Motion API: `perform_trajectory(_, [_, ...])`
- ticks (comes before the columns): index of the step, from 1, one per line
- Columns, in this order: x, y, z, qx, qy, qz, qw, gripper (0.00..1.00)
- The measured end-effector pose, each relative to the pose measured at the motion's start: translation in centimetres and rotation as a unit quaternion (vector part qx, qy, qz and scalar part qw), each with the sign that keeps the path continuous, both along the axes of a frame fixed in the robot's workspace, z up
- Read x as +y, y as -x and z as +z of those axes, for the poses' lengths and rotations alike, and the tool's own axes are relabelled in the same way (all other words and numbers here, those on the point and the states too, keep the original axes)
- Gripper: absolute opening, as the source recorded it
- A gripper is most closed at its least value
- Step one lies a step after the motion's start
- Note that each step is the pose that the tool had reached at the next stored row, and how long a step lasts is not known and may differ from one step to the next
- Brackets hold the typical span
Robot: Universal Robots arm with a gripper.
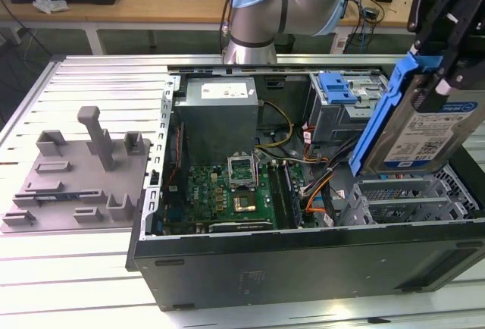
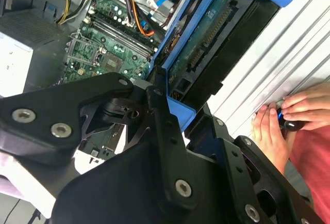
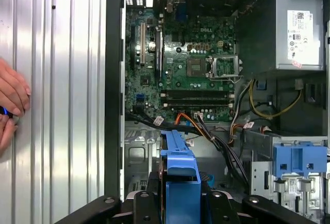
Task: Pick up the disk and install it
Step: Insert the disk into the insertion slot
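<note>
The disk point(image 1: 426, 128), a silver hard drive with a white-and-blue label and a blue carrier frame, hangs tilted on edge above the open computer case point(image 1: 303, 257), over the drive cage point(image 1: 413, 202) at the exterior view's right. My black gripper point(image 1: 442, 79) is shut on its upper end. In the second wrist view the disk point(image 2: 209, 48) shows its dark underside and blue frame between the gripper's fingers point(image 2: 160, 121). In the first wrist view the blue carrier edge point(image 3: 179, 170) sticks out from the gripper point(image 3: 180, 203) above the case interior.
Inside the case lie the green motherboard point(image 1: 235, 192), the grey power-supply box point(image 1: 220, 117), coloured cables point(image 1: 314, 185) and a small light-blue latch piece point(image 1: 337, 86). A grey plastic fixture point(image 1: 76, 177) sits on the slatted table. A person's hands point(image 2: 278, 123) rest beside the case.
</note>
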State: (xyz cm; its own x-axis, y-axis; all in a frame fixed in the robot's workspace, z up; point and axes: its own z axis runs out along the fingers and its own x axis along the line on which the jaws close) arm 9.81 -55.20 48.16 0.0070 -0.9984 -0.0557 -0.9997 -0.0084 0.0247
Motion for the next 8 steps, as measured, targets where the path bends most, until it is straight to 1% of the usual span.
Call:
perform_trajectory(3, [-0.07, -0.9, 0.00, 0.0000, -0.0002, 0.000, 1.0000, 0.37])
perform_trajectory(8, [-0.09, -1.9, -0.01, 0.0000, -0.0004, 0.000, 1.0000, 0.37])
